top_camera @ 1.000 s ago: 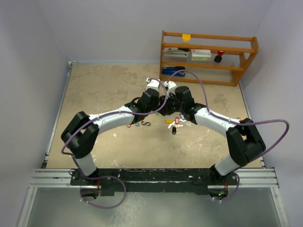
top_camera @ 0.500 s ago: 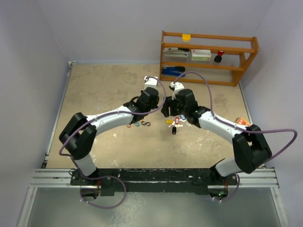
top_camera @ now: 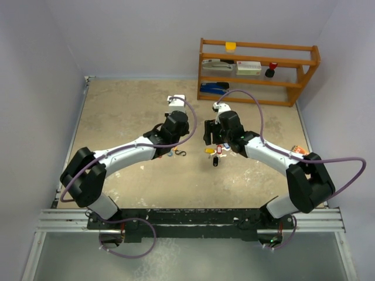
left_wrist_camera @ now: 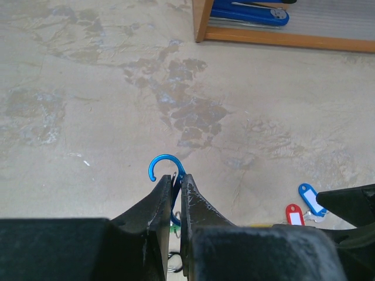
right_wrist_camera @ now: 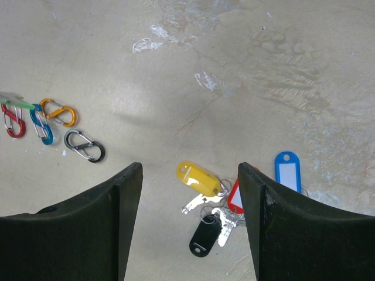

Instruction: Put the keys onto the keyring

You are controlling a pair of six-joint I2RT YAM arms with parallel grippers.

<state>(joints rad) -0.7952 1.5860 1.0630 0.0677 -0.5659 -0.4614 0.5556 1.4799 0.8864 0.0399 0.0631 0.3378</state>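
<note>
Parted now, after standing nose to nose at mid-frame of the overhead view a second ago: left gripper (left_wrist_camera: 174, 181) drawn off toward the left, right gripper (right_wrist_camera: 190, 170) hanging over the keys (top_camera: 215, 151) just right of centre. Wide-spread jaws on the right, holding nothing, against a half-closed set a second ago. Tight-pressed jaws on the left, as before, pinching a blue clip (left_wrist_camera: 166, 167) with its hook poking up past the fingertips at lower centre of the left wrist view. A sliver of green low between the left fingers (left_wrist_camera: 155, 205); too hidden to name.

Probably the end of one threading attempt, with the blue clip serving as the keyring. Most of the job apparently ahead: yellow tag (right_wrist_camera: 199, 177), red tag (right_wrist_camera: 235, 197), blue tag (right_wrist_camera: 287, 170) and black fob (right_wrist_camera: 201, 240) all lying in a loose bunch on the table (right_wrist_camera: 176, 70), at lower centre of the right wrist view between the spread fingers (right_wrist_camera: 117, 199), none on the clip. Spare clips (right_wrist_camera: 42, 123) in red, blue, orange and black at the left edge of that view, well apart from the bunch.

No readable writing anywhere. Blank white windows on the blue and red tags. No brand visible on either gripper. On the wooden shelf (top_camera: 249, 98) at upper right of the overhead view, a white box (top_camera: 249, 68) with a red mark, print too small to make out.
</note>
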